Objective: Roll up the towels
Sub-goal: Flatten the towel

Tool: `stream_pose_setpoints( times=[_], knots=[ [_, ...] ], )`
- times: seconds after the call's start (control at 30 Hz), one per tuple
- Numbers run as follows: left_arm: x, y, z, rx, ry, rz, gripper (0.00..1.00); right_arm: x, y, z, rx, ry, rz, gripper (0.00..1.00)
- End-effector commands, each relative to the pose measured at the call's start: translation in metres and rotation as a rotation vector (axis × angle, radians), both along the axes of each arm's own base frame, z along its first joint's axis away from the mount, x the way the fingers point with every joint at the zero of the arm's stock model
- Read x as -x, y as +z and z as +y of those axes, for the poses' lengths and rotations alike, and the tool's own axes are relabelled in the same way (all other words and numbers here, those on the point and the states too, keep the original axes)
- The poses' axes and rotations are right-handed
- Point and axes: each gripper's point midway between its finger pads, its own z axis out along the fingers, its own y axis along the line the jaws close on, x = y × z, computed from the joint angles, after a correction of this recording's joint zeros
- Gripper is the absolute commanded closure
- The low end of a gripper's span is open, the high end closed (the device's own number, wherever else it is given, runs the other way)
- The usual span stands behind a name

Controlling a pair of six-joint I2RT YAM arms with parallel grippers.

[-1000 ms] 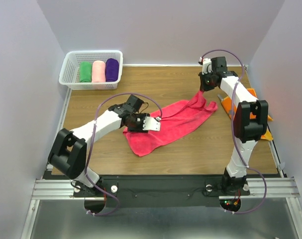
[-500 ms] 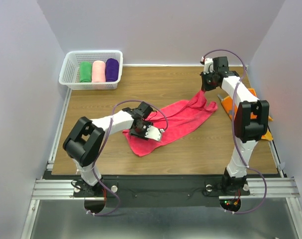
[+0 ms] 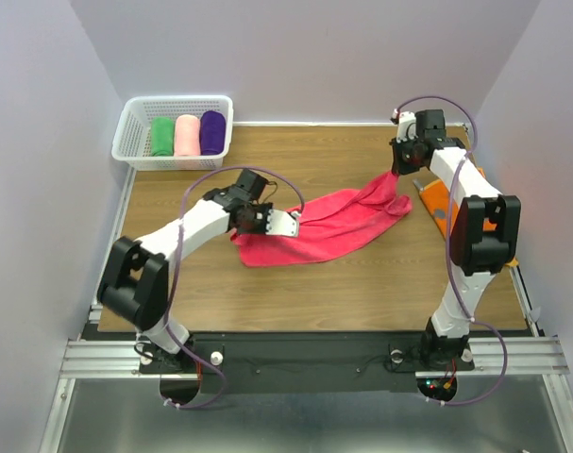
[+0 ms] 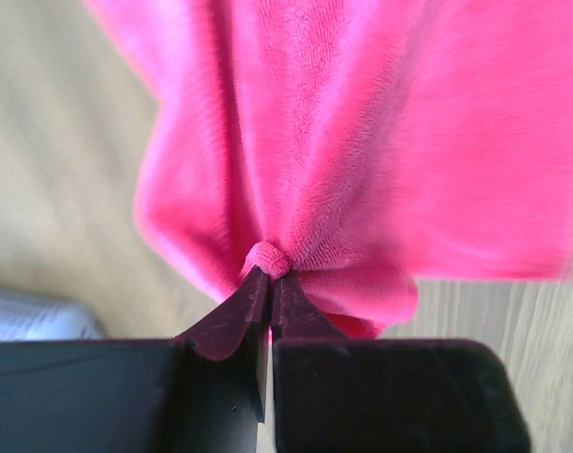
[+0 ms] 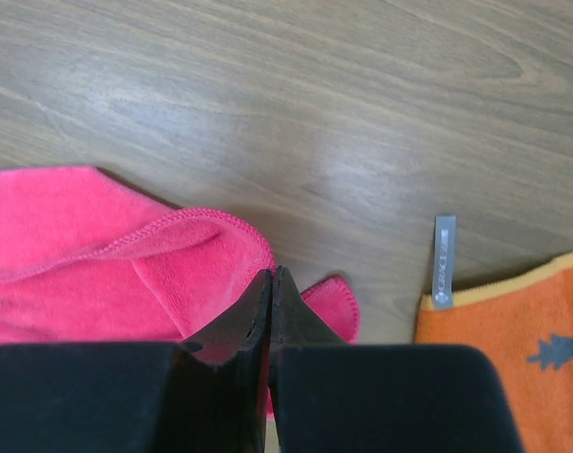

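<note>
The hot-pink towel [image 3: 333, 226] lies stretched across the middle of the table, bunched at both ends. My left gripper [image 3: 292, 221] is at its left part, shut on a pinched fold of the cloth [image 4: 267, 257]. My right gripper [image 3: 397, 174] is shut on the towel's far right corner, which rises to it; the pink hem [image 5: 210, 222] runs up to the closed tips [image 5: 272, 274]. The orange towel [image 3: 439, 200] lies flat at the right edge, mostly under the right arm; its corner with a grey tag [image 5: 444, 262] shows beside the right jaws.
A white basket [image 3: 135, 118] at the back left holds a green roll [image 3: 161, 135], a pale pink roll [image 3: 187, 134] and a purple roll [image 3: 212, 132]. Walls close in the table on the left, back and right.
My left gripper has shut on the pink towel and drawn its near-left part back and left, flattening the towel's lower edge. The right gripper has shifted slightly right with its corner.
</note>
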Motion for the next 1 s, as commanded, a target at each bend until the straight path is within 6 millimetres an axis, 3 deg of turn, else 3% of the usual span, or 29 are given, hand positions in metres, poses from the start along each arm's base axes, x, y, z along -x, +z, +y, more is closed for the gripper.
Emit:
stream_pose_setpoints(
  times=[0.0, 0.03, 0.23, 0.27, 0.33, 0.43, 0.63, 0.83, 0.97],
  knots=[
    [0.016, 0.026, 0.005, 0.085, 0.008, -0.010, 0.94, -0.002, 0.041, 0.000, -0.012, 0.015, -0.108, 0.99],
    [0.019, 0.022, 0.007, 0.094, 0.016, -0.008, 1.00, -0.002, 0.041, 0.001, -0.020, 0.010, -0.105, 0.99],
    [0.033, 0.024, 0.000, 0.204, 0.086, 0.061, 1.00, 0.008, 0.055, 0.003, -0.033, 0.013, -0.120, 0.99],
    [0.036, 0.021, 0.000, 0.206, 0.087, 0.073, 0.92, 0.010, 0.054, 0.003, -0.030, 0.014, -0.118, 0.99],
    [0.040, 0.009, 0.002, 0.213, 0.109, 0.100, 0.88, 0.014, 0.048, 0.003, -0.031, 0.019, -0.100, 0.99],
    [0.028, -0.004, 0.011, 0.224, 0.171, 0.111, 0.87, 0.016, 0.038, 0.005, -0.038, 0.026, -0.077, 0.99],
    [0.001, -0.012, 0.012, 0.261, 0.241, 0.167, 0.83, 0.010, 0.033, 0.010, -0.068, 0.027, -0.062, 0.99],
    [-0.001, -0.010, 0.008, 0.261, 0.228, 0.206, 0.71, 0.008, 0.032, 0.009, -0.063, 0.029, -0.062, 0.99],
    [0.000, 0.001, 0.006, 0.270, 0.211, 0.205, 0.71, 0.010, 0.033, 0.009, -0.059, 0.035, -0.062, 0.99]
  ],
)
